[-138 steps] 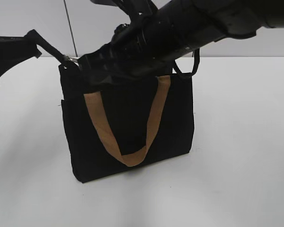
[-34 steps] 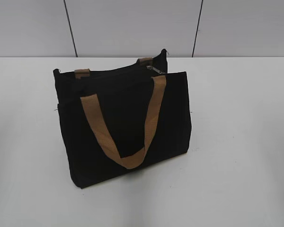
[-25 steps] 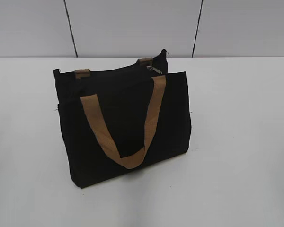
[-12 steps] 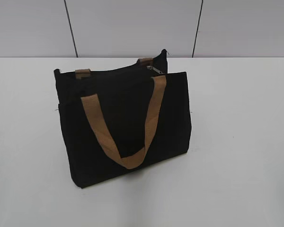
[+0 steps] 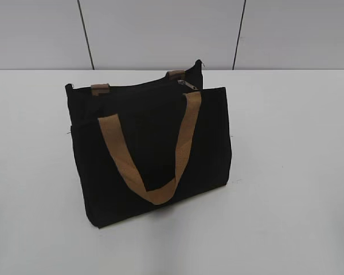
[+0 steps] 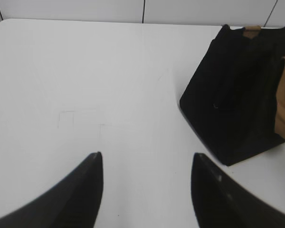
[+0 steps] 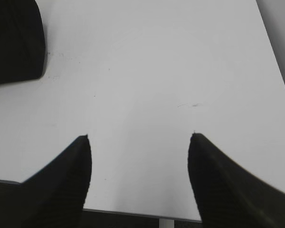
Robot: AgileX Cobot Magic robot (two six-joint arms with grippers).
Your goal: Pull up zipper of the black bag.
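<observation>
The black bag (image 5: 155, 154) stands upright on the white table, its tan handle (image 5: 149, 160) hanging down the front. The small silver zipper (image 5: 187, 85) sits at the right end of the top track. No arm shows in the exterior view. My left gripper (image 6: 146, 159) is open and empty above the bare table, with the bag (image 6: 237, 95) to its upper right. My right gripper (image 7: 139, 137) is open and empty near the table's front edge, with a corner of the bag (image 7: 14, 40) at the upper left.
The white table (image 5: 292, 172) spreads around the bag. A grey panelled wall (image 5: 160, 31) stands behind it. The table's edge (image 7: 142, 214) shows at the bottom of the right wrist view.
Both arms, which were over the bag's top 5.5 seconds ago, have withdrawn out of the exterior view. Over the last second nothing has moved.
</observation>
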